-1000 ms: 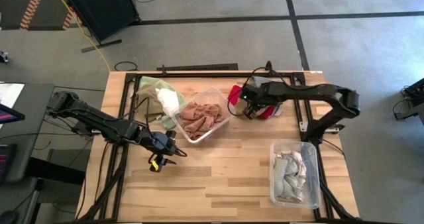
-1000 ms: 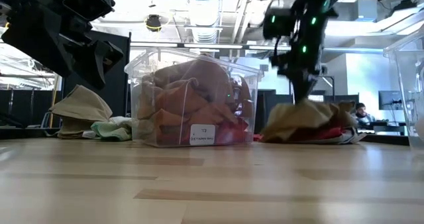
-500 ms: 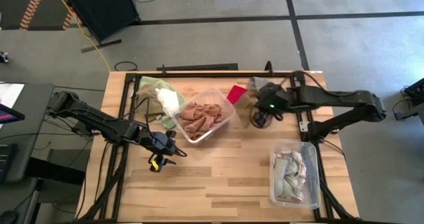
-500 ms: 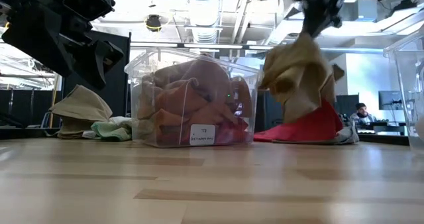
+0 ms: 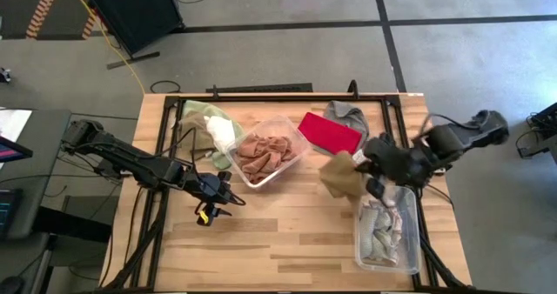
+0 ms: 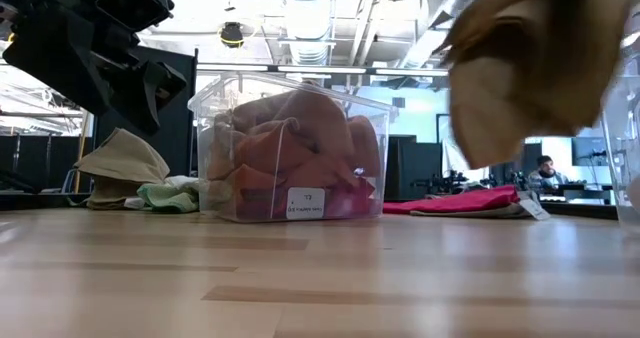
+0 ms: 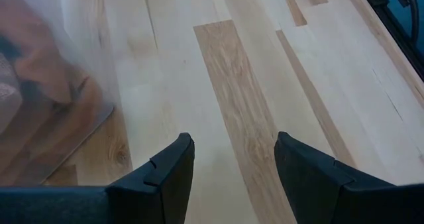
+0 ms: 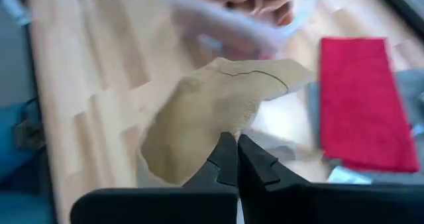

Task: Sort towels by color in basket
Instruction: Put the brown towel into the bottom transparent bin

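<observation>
My right gripper [image 5: 364, 166] is shut on a tan-brown towel [image 5: 340, 175], held in the air beside the far end of the right clear bin [image 5: 412, 242]. That bin holds grey and white checked towels [image 5: 380, 229]. In the low view the tan towel [image 6: 530, 63] hangs high, off the table. A red towel [image 5: 329, 133] lies flat on the table, with a grey towel [image 5: 348, 115] behind it. The middle bin [image 5: 296, 136] holds rust-orange towels [image 5: 264, 151]. My left gripper [image 5: 230, 196] is open and low over bare wood [image 7: 232, 118], near that bin. My right gripper pinches the tan-brown towel between its two shut fingers [image 8: 224, 159] at a part near its edge [image 8: 228, 128]; how many layers I cannot tell. The towel is lifted clear of the table and spreads slack beyond the fingertips, toward the table's left.
A heap of pale green, white and tan towels [image 5: 211, 127] sits near the table's far left corner. Bare wood [image 5: 287, 233] lies between the bins toward the near edge. A person sits far off in the room behind [image 6: 545, 168].
My right gripper has pulled the tan-brown towel up off the heap at the far side. It has carried the towel toward the near right, to the right bin. The red towel, which was under it, now lies flat and uncovered, with the grey one behind it.
</observation>
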